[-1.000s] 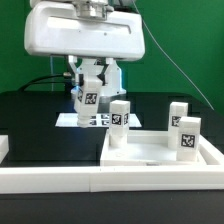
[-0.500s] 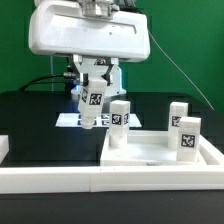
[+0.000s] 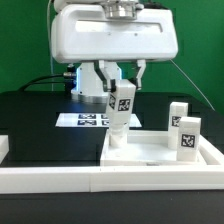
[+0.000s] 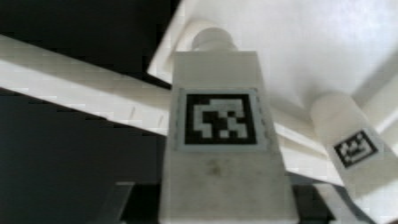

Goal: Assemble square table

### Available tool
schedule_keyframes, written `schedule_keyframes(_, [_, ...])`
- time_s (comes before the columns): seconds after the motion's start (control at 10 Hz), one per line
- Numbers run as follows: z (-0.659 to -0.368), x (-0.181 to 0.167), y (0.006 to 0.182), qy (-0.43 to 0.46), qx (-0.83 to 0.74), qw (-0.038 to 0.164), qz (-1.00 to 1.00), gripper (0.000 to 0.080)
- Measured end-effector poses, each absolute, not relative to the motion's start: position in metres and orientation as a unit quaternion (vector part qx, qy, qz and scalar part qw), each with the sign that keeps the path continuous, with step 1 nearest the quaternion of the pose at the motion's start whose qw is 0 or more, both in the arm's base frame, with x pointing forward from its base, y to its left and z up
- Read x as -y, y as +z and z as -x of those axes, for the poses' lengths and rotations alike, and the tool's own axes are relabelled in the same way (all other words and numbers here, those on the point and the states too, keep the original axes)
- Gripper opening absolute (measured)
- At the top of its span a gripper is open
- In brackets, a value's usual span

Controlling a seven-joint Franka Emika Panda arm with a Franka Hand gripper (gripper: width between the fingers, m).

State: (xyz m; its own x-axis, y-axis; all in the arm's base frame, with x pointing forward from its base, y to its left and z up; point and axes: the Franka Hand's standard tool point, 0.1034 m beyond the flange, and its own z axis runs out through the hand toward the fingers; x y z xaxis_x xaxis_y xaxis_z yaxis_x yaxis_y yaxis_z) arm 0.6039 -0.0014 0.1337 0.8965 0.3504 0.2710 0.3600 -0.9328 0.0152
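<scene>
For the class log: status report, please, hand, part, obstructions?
Hand shut on tagged leg. Leg carried upright above tabletop, over a standing leg. Two more legs stand nearby.

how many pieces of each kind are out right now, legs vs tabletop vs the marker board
legs: 4, one in the pincer, one standing under it, two at the exterior view's right
tabletop: 1
marker board: 1
total: 6

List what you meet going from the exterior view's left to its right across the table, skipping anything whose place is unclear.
Marker board → leg block held in the gripper → two leg blocks standing upright on the square tabletop, one slightly left of and behind the other.
</scene>
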Motion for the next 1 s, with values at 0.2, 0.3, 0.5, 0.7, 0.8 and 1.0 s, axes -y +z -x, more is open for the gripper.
schedule_keyframes(0.2, [-0.607,-0.001,0.134,-0.138,0.183,0.018,0.973,0.0290])
schedule_keyframes(0.3, [-0.606,-0.001,0.134,-0.137,0.183,0.018,0.973,0.0290])
schedule_keyframes(0.5, [-0.606,-0.001,0.133,-0.136,0.183,0.018,0.974,0.0290])
schedule_keyframes(0.7, [-0.610,-0.001,0.125,-0.120,0.180,0.028,0.976,0.0290])
schedule_keyframes(0.8, [-0.616,0.000,0.124,-0.115,0.180,0.032,0.976,0.0290])
schedule_keyframes(1.0, [-0.620,0.005,0.123,-0.127,0.177,0.023,0.976,0.0290])
